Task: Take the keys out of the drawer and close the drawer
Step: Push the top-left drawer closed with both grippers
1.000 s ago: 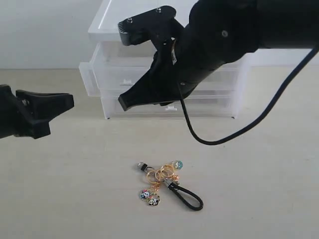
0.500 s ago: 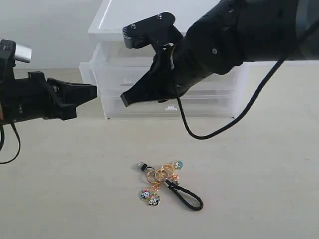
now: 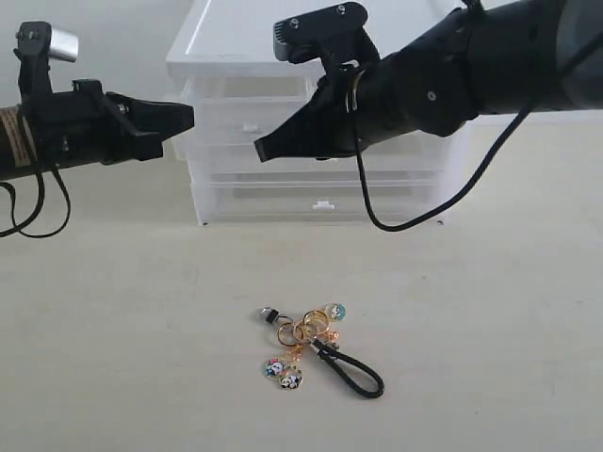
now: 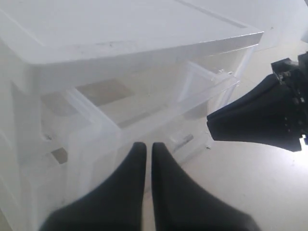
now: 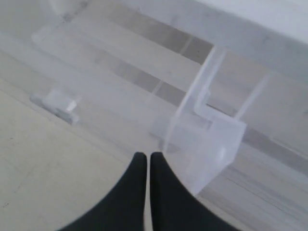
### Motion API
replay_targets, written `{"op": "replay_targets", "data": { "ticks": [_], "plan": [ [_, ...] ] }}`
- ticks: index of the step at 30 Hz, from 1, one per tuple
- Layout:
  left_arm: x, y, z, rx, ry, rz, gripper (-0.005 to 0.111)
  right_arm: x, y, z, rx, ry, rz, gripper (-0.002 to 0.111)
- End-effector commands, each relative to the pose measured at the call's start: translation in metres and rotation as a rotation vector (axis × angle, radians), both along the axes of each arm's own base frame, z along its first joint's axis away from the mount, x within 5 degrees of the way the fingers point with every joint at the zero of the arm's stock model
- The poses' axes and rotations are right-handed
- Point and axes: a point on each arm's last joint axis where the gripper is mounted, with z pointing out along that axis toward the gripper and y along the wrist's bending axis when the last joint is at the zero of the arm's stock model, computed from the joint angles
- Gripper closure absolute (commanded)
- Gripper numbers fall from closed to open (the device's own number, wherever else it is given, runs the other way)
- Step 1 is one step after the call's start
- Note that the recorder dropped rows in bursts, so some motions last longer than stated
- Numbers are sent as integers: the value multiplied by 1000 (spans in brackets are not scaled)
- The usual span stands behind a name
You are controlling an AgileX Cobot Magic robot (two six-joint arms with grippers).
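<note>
The keys (image 3: 301,341), gold rings with panda charms and a black cord strap (image 3: 355,372), lie on the table in front of the chest, clear of both arms. The left half-width drawer (image 3: 236,127) of the translucent chest still juts out; the left wrist view looks into its empty tray (image 4: 139,108). Empty and shut, my left gripper (image 3: 188,117) has its tip at the drawer's left front corner (image 4: 148,146). My right gripper (image 3: 264,149) is also shut and empty. It hovers before the drawer front, beside a translucent drawer corner (image 5: 207,144).
The white chest (image 3: 320,188) stands at the back middle, with two full-width drawers below; the jutting drawer's tab handle (image 3: 323,202) shows in the right wrist view too, as a handle (image 5: 60,103). A black cable (image 3: 415,221) hangs from the right arm in front of the chest.
My left gripper has swung in from the left and up to the drawer's corner. The right arm has moved toward the chest. The drawer front appears farther back. The keys have not moved.
</note>
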Motion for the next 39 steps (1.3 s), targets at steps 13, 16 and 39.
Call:
{"op": "replay_targets", "data": {
  "ticks": [13,16,39],
  "plan": [
    [28,-1,-9,22,32,25,103,19,-3,-4,59,-98,7,108],
    [32,-1,-10,23,31,27,103,24,0,-5,58,-101,7,108],
    [54,-1,-9,45,15,49,103,53,-8,-10,65,-124,-36,108]
  ]
}}
